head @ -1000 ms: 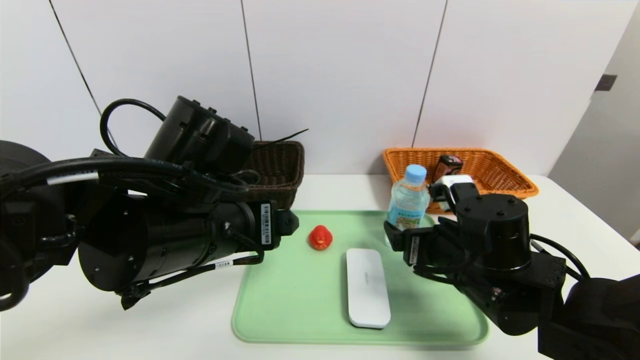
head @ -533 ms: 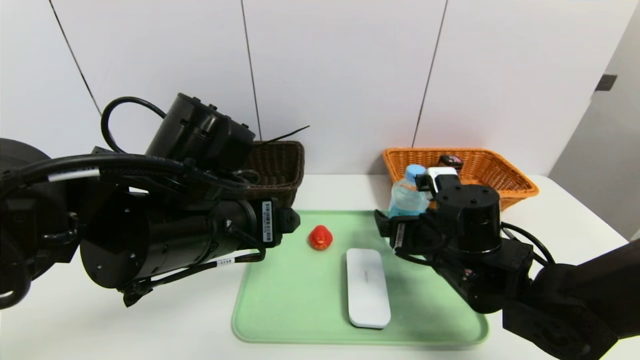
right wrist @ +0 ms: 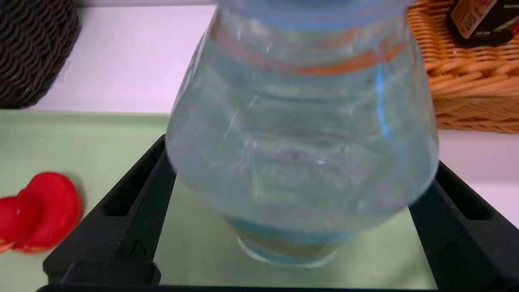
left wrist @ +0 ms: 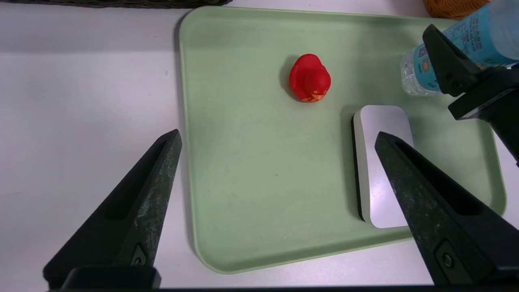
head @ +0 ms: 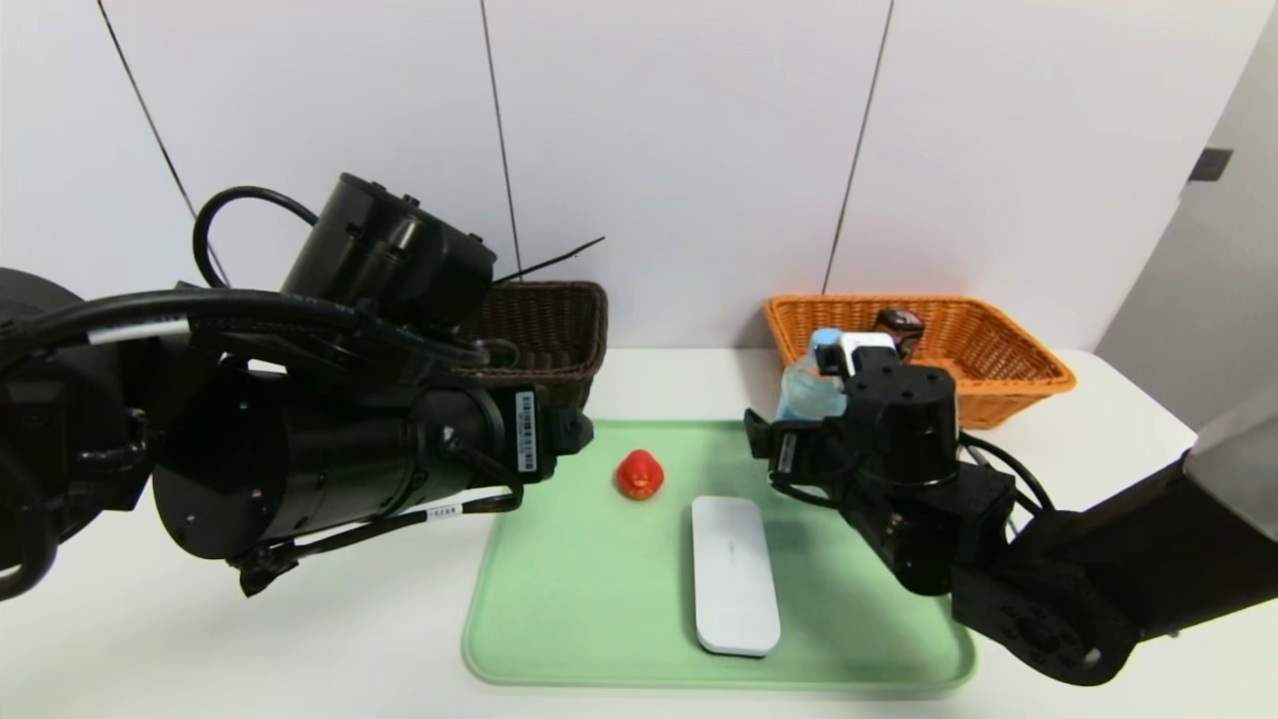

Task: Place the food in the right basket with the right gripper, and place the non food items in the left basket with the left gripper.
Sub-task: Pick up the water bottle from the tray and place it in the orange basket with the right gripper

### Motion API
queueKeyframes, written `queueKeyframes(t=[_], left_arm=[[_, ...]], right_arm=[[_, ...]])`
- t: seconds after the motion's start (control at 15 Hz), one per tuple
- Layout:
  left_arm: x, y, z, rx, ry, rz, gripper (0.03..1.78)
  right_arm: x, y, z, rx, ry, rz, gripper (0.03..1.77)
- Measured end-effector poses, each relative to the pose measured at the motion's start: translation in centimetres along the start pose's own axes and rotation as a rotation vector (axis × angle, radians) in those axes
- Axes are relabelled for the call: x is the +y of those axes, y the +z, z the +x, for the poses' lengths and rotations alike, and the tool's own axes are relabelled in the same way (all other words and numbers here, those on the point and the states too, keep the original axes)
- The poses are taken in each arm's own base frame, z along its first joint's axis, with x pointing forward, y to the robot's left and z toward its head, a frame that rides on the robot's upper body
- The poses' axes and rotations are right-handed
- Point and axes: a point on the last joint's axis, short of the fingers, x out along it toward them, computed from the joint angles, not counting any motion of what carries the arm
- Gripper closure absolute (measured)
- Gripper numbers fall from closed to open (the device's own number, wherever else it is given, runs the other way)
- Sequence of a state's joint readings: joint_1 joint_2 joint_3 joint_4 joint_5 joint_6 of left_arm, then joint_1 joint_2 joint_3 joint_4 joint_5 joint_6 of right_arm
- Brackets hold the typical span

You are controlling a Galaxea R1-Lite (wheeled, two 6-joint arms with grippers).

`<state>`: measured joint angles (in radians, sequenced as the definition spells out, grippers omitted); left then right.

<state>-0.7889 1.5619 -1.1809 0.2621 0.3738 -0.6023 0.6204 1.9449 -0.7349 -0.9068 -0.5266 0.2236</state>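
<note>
The left gripper hung above the bench with jaws spread, a state hidden in the head view. The right wrist view showed the right gripper, jaws spread, flanking the water bottle. The bottle, clear with a light-blue label, stood upright on the green tray.

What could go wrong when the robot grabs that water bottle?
The water bottle stands upright between the right gripper's open fingers, so a nudge might topple it onto the green tray. If it falls, it could roll into the red duck nearby.
</note>
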Motion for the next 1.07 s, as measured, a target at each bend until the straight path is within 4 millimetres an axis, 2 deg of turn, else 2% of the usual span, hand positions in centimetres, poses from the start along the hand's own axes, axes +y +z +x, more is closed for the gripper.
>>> queueKeyframes(t=[0.27, 0.53, 0.67, 0.8, 1.07], left_arm=[[0.4, 0.2, 0.2, 0.007, -0.003, 0.006, 0.12], [0.4, 0.3, 0.3, 0.009, -0.001, 0.005, 0.12], [0.5, 0.2, 0.4, 0.013, 0.001, 0.006, 0.12], [0.6, 0.2, 0.4, 0.013, 0.005, 0.005, 0.12], [0.9, 0.3, 0.5, 0.011, 0.015, -0.001, 0.12]], right_arm=[[0.2, -0.7, 0.7, 0.015, -0.004, -0.009, 0.09], [0.2, -1.2, 0.9, 0.010, -0.002, -0.009, 0.71], [0.2, -1.3, 1.0, 0.013, -0.003, -0.010, 0.90], [0.3, -1.3, 1.0, 0.006, 0.002, -0.002, 0.95], [0.3, -1.3, 0.3, -0.016, 0.022, 0.011, 0.95]])
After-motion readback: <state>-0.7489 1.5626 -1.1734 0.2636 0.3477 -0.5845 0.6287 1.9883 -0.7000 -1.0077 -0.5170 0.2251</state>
